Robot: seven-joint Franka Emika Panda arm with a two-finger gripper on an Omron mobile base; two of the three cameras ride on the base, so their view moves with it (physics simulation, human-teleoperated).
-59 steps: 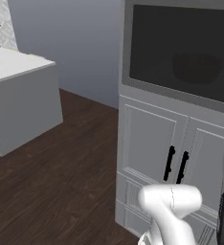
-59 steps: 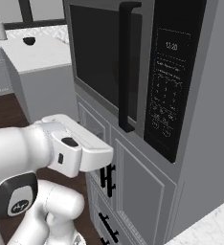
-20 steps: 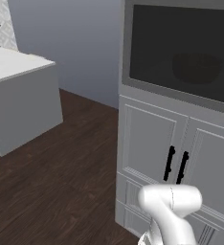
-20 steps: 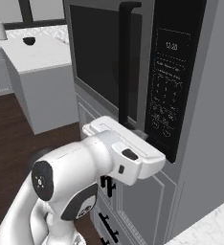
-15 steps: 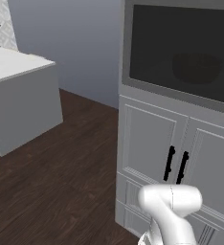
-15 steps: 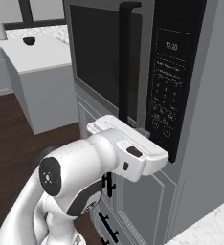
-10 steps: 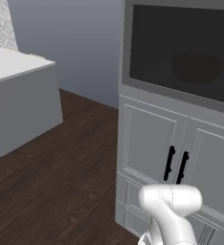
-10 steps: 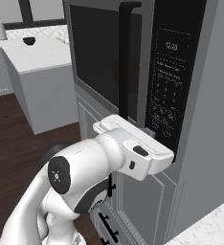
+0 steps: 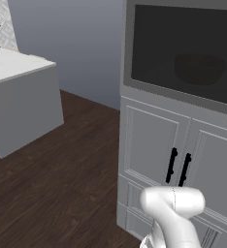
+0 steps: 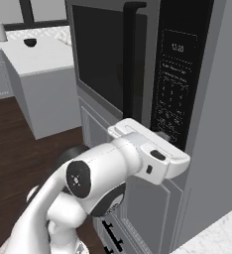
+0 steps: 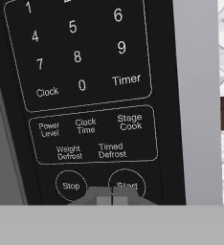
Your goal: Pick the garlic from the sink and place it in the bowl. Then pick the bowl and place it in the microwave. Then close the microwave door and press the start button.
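The microwave (image 10: 138, 74) is set into the grey cabinet wall, and its door (image 9: 183, 48) lies flush with the front. Through the dark window a dim rounded bowl (image 9: 200, 69) shows inside. The garlic is hidden and the sink is out of view. My gripper (image 11: 112, 200) is shut with nothing in it. Its tips sit close against the black control panel (image 10: 175, 89), at the bottom row between the Stop button (image 11: 71, 185) and the Start button (image 11: 127, 183), nearer Start. From the right base, the gripper (image 10: 163, 136) reaches the panel's lower end.
Grey cabinet doors with black handles (image 9: 177, 165) sit below the microwave. A vertical black door handle (image 10: 132, 59) runs beside the panel. A white-topped island (image 9: 18, 97) stands to the left across dark wood floor (image 9: 62, 184).
The arm has swung the hand forward and right, up to the control panel, creeping closer over the last second. The microwave door has stayed flush and the base has not moved.
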